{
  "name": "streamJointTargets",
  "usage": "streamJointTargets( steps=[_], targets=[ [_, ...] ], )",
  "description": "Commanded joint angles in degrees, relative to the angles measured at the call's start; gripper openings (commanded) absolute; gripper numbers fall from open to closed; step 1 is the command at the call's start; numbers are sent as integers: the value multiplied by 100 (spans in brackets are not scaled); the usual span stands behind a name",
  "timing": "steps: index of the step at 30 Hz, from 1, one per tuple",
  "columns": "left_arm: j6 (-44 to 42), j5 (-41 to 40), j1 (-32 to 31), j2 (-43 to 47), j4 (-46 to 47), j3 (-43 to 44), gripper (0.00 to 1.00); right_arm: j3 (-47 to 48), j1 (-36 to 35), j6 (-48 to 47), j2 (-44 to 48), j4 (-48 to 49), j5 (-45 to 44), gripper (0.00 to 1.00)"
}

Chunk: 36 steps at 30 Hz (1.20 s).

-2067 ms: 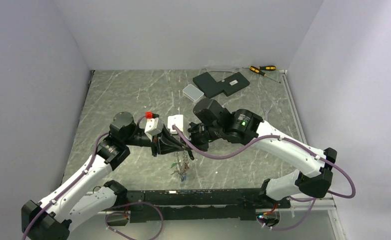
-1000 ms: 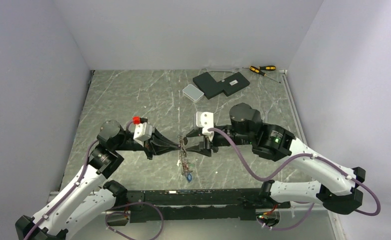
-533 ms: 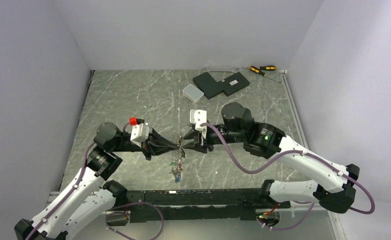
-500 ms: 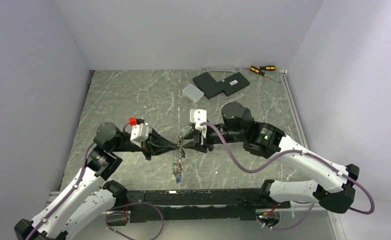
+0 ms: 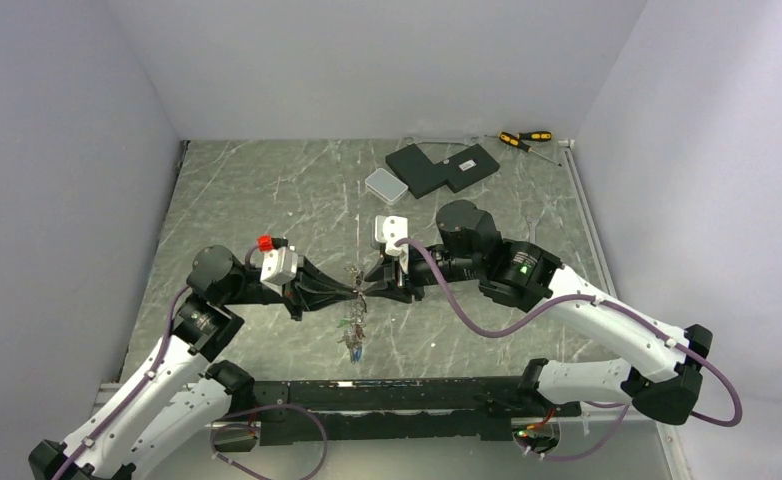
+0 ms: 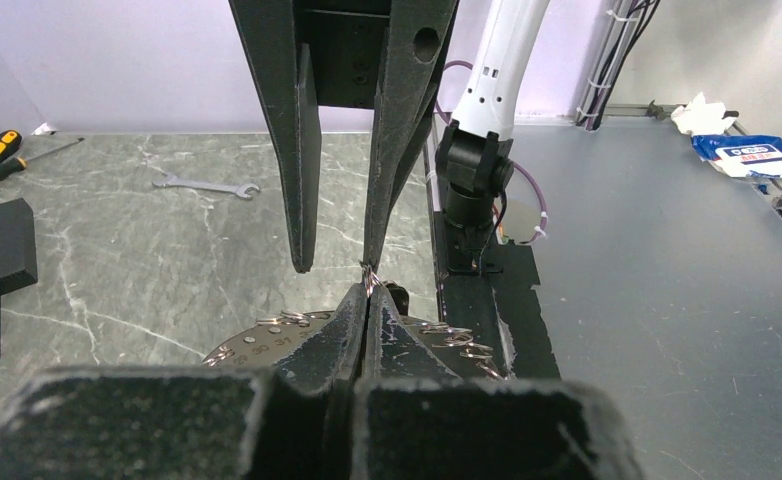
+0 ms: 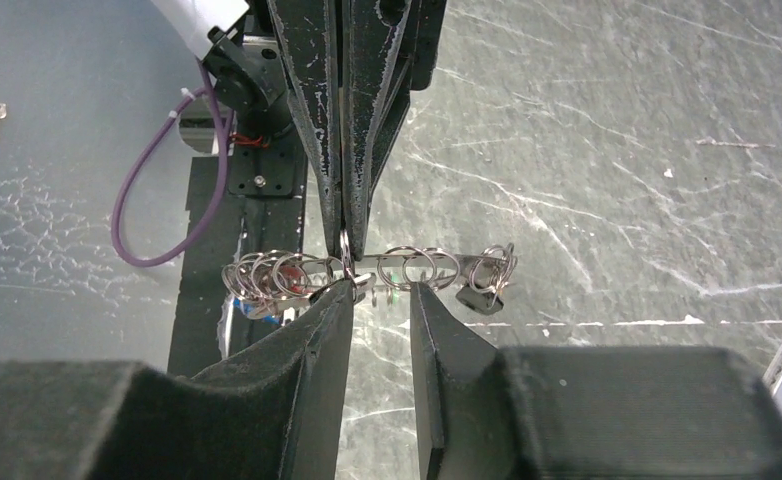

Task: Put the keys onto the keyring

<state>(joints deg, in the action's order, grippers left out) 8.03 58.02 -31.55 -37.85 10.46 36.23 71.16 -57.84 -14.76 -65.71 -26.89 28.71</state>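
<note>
Left gripper (image 5: 351, 290): clenched on the upper rim of the keyring (image 6: 259, 345), holding it clear of the table (image 5: 247, 190). From the right wrist view the pinch fell on or just beside one of the small split rings (image 7: 407, 265) along the rim; could not tell which.

Keyring: hung edge-on between the two grippers, roughly mid-table and near the front. A cluster of keys (image 5: 353, 340) dangled below it, so some appeared to be on already.

Right gripper (image 7: 377, 290): faced the left one tip to tip, jaws parted and grasping nothing. The keyring's edge lay across the gap, and one finger (image 7: 317, 340) was just beside a split ring. Contact could not be confirmed.

Step judged: the right gripper taking a second hold on the keyring so the load could be shared or handed over.

Notes for doing it well:
- Close on the flat rim, not on a loose split ring, which would swivel.
- Grip just beside the left tips without nipping them.
- Keep the left clamp firm until the right hold is sure.
- Move slowly, since the hanging keys will swing and pull the keyring askew.
</note>
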Motion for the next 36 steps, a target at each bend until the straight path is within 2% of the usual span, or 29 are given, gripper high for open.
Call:
streamJointTargets(
  steps=[1, 12, 17, 22, 36],
  targets=[
    [-72, -109, 17, 94, 268, 78, 0, 56, 7, 39, -12, 159, 203, 31],
    [-82, -169, 20, 119, 224, 84, 0, 133, 5, 23, -147, -58, 462, 28],
    [-96, -205, 20, 135, 196, 86, 0, 127, 4, 17, -144, -101, 493, 12],
    [-118, -240, 17, 158, 158, 91, 0, 105, 2, 9, -118, -128, 505, 0],
    [-34, -267, 22, 232, 316, 35, 0, -190, 10, 81, -44, 17, 463, 0]
  ],
)
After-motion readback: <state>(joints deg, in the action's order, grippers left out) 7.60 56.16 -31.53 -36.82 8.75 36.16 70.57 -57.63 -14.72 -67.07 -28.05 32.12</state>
